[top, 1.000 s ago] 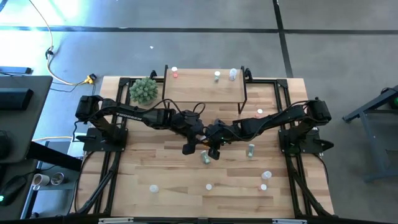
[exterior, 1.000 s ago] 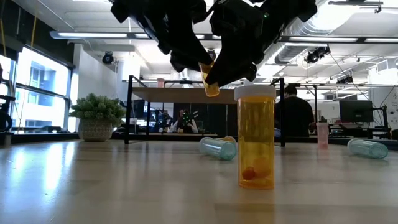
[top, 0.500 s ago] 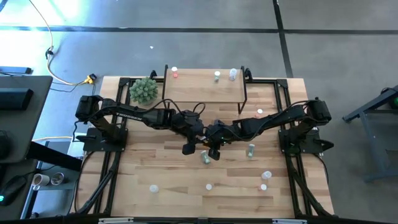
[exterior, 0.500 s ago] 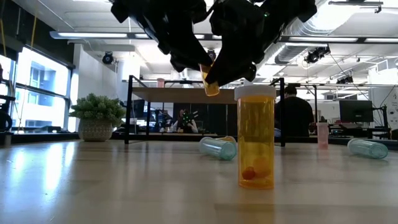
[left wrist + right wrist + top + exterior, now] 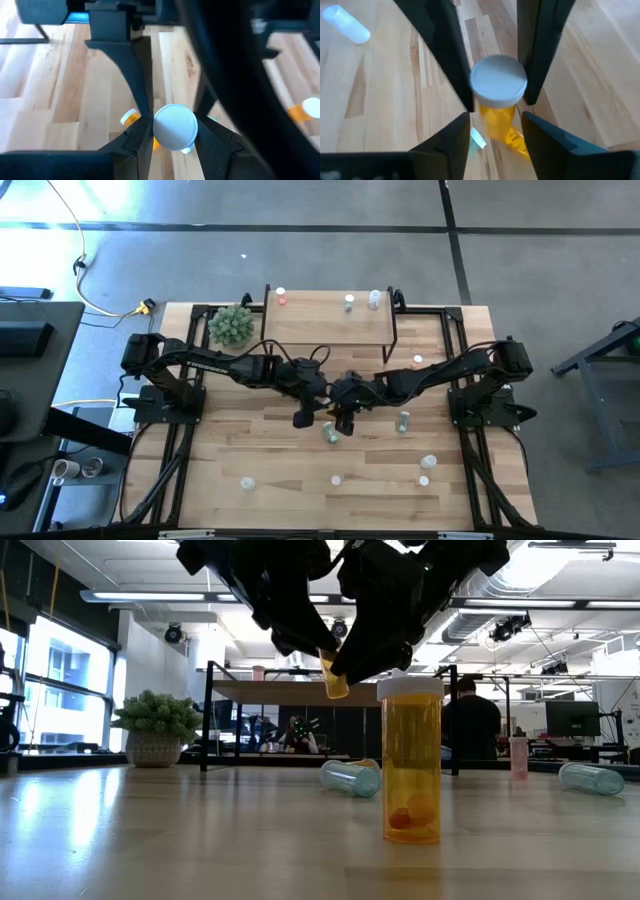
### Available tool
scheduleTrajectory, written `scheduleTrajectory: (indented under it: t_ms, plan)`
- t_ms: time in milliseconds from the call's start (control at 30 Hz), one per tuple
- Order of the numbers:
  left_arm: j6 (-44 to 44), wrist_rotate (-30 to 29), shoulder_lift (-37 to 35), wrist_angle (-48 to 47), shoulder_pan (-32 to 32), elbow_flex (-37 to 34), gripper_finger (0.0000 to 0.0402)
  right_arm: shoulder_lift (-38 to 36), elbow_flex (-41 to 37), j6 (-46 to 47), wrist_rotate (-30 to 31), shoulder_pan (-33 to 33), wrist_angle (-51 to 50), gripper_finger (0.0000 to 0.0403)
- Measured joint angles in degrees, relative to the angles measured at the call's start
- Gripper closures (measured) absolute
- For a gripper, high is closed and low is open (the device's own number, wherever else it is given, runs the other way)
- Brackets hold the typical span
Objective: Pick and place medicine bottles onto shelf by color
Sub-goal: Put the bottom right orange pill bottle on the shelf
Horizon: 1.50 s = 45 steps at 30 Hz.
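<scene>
- Two grippers meet over the middle of the table (image 5: pixel 250 450), with one small orange bottle (image 5: pixel 335 678) held tilted in the air between them, well in front of the shelf (image 5: pixel 320 325).
- The left gripper (image 5: pixel 175 136) is clamped on the bottle's white cap (image 5: pixel 175 127), with a finger pressed against each side.
- The right gripper (image 5: pixel 495 132) is spread. Its fingers (image 5: pixel 445 142) stand on either side of the orange body without clearly touching it.
- The bottle looks like thin, stiff plastic and is likely very light, so a modest squeeze should be enough. The main risk is it slipping, not breaking.
- The smooth round wall is probably slippery and could twist or shoot out under an off-centre pinch. The ribbed cap gives a better hold but leaves the body hanging askew.
- For the right gripper, the best hold is likely mid-body, square across the widest part and clear of the left fingers.
- A narrow base and tall shape mean it could tip easily when set down on the shelf, so it should go down upright.
</scene>
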Motion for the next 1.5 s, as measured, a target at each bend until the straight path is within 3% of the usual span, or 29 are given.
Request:
scheduleTrajectory:
  t_ms: [167,833,1200,1500]
  plan:
    - [0.11,-1.35,-0.02,-0.47,0.07,0.04,0.0284,-1.68,0.00,0.25,0.19,-0.03,-0.36,0.0210]
    - [0.22,-3.58,-0.60,-0.68,1.51,0.05,0.0284,-12.55,0.00,2.44,7.25,-0.03,-9.67,0.0208]
    - [1.99,-6.26,-4.60,-1.51,7.00,-0.05,0.0284,-14.47,0.02,-0.17,8.44,-0.55,-10.12,0.0208]
    - [3.23,-8.24,-10.62,-6.08,15.44,4.18,0.0284,-20.54,0.02,-2.21,15.78,-1.04,-12.27,0.0208]
